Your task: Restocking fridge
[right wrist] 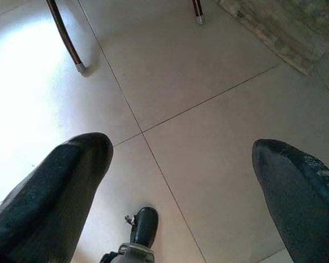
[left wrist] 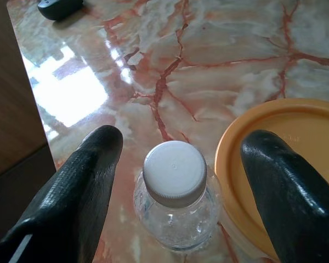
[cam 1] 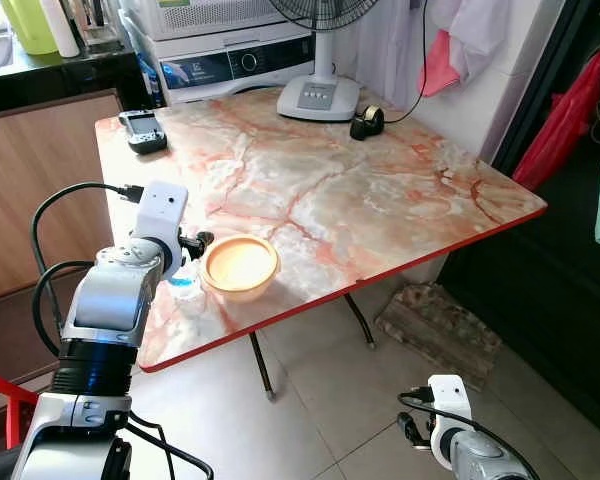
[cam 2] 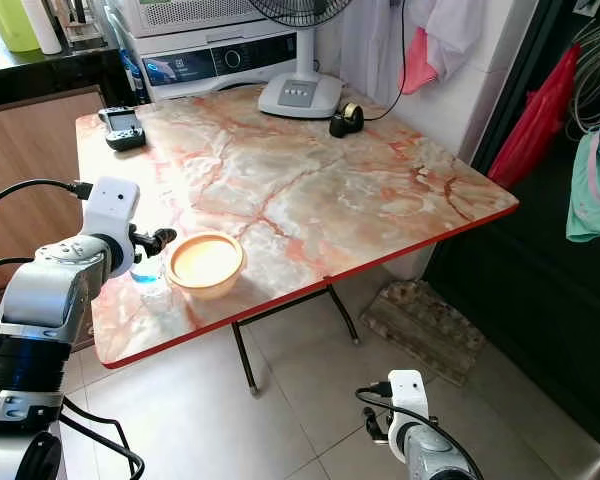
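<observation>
While left gripper (left wrist: 175, 181) hangs above marble table (cam 1: 380, 190), fingers spread wide, small clear bottle (left wrist: 174, 197) with white cap stands upright between them, untouched; orange bowl (left wrist: 279, 159) just beside. Likely lining up grasp. Right gripper (right wrist: 181, 181) idle, spread, over floor.

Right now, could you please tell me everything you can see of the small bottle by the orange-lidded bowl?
The bottle is small, of clear plastic, with a white ribbed screw cap that is closed. It stands upright near the marble-patterned table's front left edge, right beside the orange-lidded bowl; whether they touch cannot be told. A blue band shows low on it in the eye views. The left claw is open around it, one finger on each side, not touching it.
</observation>
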